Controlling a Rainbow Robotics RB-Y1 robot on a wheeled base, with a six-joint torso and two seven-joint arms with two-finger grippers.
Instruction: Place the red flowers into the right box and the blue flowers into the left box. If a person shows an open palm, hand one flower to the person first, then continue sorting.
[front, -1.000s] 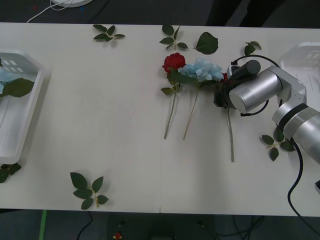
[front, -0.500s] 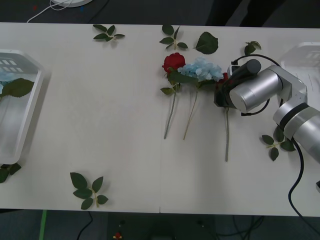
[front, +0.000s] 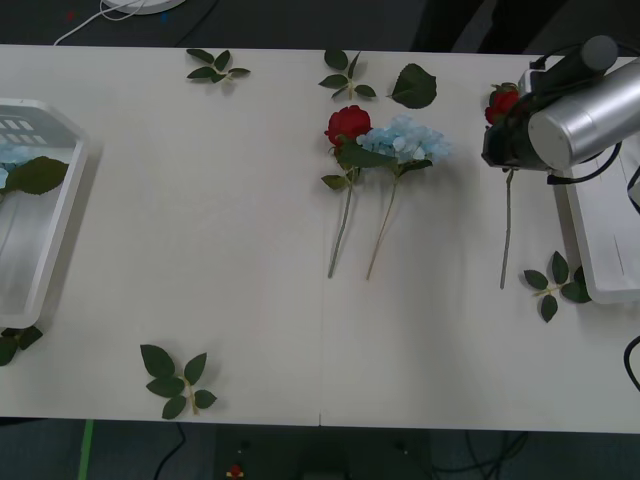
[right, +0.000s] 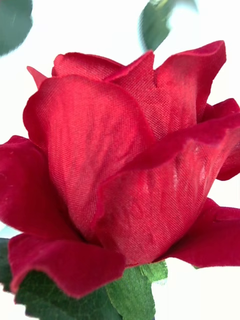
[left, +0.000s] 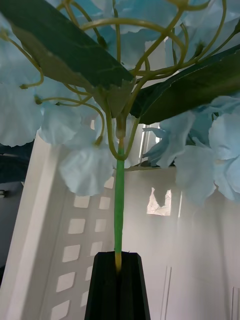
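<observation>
My right gripper (front: 503, 148) is shut on a red flower (front: 503, 101) just below the bloom, and its stem hangs down beside the right box (front: 600, 235). That bloom (right: 125, 160) sits very close in the right wrist view. Another red flower (front: 348, 123) and a blue flower (front: 405, 138) lie side by side at the table's middle. My left gripper (left: 118, 272) is shut on the green stem of a blue flower (left: 85, 165) over the left box (left: 75, 235). In the front view another blue flower (front: 8, 155) and its leaf show inside the left box (front: 60, 215).
Loose green leaf sprigs lie along the table's far edge (front: 345, 72), near the front left (front: 175, 380) and beside the right box (front: 555, 282). A single large leaf (front: 414, 87) rests behind the blue flower. A white cable (front: 100, 15) runs beyond the table.
My right arm has swung right and back, carrying the red flower from beside the blue flower to the right box's left edge. The left box and its flower have stayed put.
</observation>
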